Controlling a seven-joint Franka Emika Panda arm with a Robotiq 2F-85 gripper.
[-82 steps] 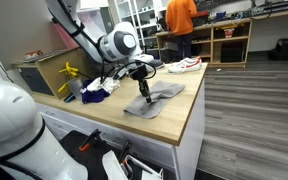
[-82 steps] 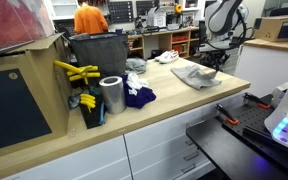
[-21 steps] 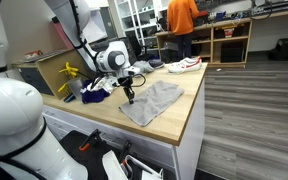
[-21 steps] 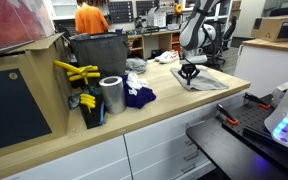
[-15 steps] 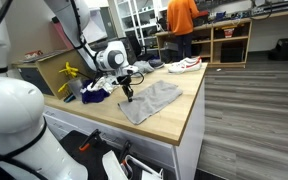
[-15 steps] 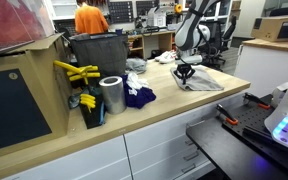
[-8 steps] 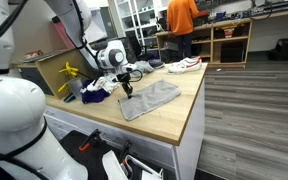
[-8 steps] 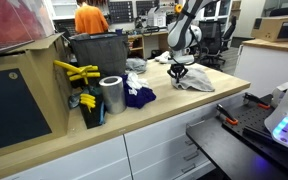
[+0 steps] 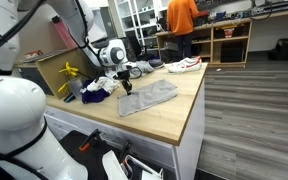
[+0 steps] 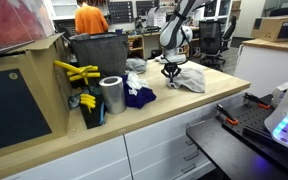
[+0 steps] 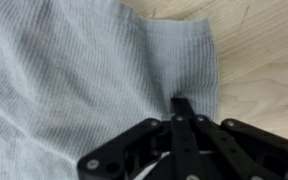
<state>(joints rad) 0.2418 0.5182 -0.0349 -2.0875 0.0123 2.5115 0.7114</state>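
Grey cloth [image 11: 74,80] pinched at its edge in the closed gripper [image 11: 181,103], spread flat on the wooden surface [image 9: 174,120], gripper and cloth now dragged nearer the blue cloth [image 10: 136,97] than a second ago, silver can [image 10: 111,95] just beside that.

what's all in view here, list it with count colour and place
grey ribbed cloth: one, grey, spread on the countertop, one edge pinched
light wooden countertop: one, tan, under the cloth
crumpled dark blue cloth: one, navy, beside the cylinder
shiny metal cylinder: one, silver, upright on the countertop
yellow-handled tools: count unclear, yellow, by the bin
dark plastic bin: one, dark grey, back of countertop
person in orange shirt: one, orange, background
robot pincer: one, black, shut on the cloth's edge
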